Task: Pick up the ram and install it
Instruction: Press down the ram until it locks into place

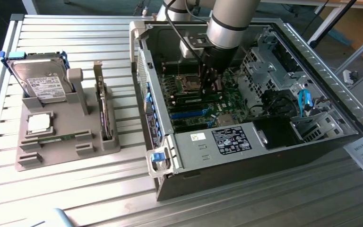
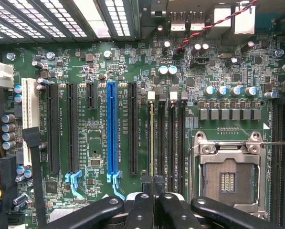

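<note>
Tool (image 2: 155, 183) shut over ram (image 2: 152, 138) seated in slot

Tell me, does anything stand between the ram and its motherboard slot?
Nothing visible does. The ram, seen edge-on, appears to sit directly along its slot, just ahead of the shut pincer. No cable crosses there.

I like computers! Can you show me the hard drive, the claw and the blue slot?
hard drive (image 1: 43, 84): exterior view, on its white label.
claw (image 2: 153, 183): wrist view, between its shut tips.
blue slot (image 2: 111, 126): wrist view, middle of its length.
</note>
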Controlling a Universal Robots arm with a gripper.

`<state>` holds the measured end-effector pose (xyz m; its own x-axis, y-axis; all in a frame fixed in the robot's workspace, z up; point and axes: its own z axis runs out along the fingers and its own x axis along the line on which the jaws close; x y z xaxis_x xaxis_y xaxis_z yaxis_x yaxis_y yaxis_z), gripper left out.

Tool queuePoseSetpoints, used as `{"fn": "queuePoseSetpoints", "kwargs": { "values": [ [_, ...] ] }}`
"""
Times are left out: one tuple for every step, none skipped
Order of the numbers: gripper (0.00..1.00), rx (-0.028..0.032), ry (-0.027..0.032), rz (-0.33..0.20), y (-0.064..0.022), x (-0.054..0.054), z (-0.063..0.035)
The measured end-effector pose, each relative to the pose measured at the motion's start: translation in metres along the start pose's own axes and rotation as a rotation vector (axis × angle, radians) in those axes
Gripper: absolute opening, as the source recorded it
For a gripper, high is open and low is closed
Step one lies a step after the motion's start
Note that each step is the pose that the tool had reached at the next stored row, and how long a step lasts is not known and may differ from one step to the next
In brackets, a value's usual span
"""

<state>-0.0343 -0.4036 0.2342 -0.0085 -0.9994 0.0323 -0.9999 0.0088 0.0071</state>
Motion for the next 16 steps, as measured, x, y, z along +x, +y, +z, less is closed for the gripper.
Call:
{"fn": "queuePoseSetpoints", "kwargs": {
  "values": [
    [0.11,-0.0001,0.0,0.0,0.0,0.0001,-0.0016],
    [0.11,-0.0002,0.0002,0.0,0.0,0.0001,-0.0027],
    [0.11,-0.0004,0.0001,0.0,0.0001,0.0002,-0.0041],
    [0.11,-0.0004,0.0001,0.0,0.0,0.0002,-0.0052],
    [0.11,-0.0004,0.0,0.0,0.0,0.0002,-0.0057],
    [0.11,-0.0004,0.0,0.0,0.0001,0.0002,-0.0061],
    [0.11,-0.0004,0.0001,0.0,0.0001,0.0002,-0.0066],
    [0.11,-0.0005,0.0003,0.0,0.0001,0.0003,-0.0071],
    [0.11,-0.0006,0.0001,0.0,0.0001,0.0003,-0.0073],
    [0.11,-0.0005,0.0,0.0,0.0001,0.0002,-0.0073],
    [0.11,-0.0005,0.0,0.0,0.0001,0.0003,-0.0074],
    [0.11,-0.0006,0.0002,0.0,0.0001,0.0003,-0.0075],
    [0.11,-0.0006,0.0002,0.0,0.0,0.0003,-0.0074],
    [0.11,-0.0006,0.0001,0.0,0.0001,0.0003,-0.0074],
    [0.11,-0.0007,0.0003,0.0,0.0005,0.0003,-0.0074],
    [0.11,-0.0007,0.0002,0.0,0.0013,0.0003,-0.0074]
  ]
}}
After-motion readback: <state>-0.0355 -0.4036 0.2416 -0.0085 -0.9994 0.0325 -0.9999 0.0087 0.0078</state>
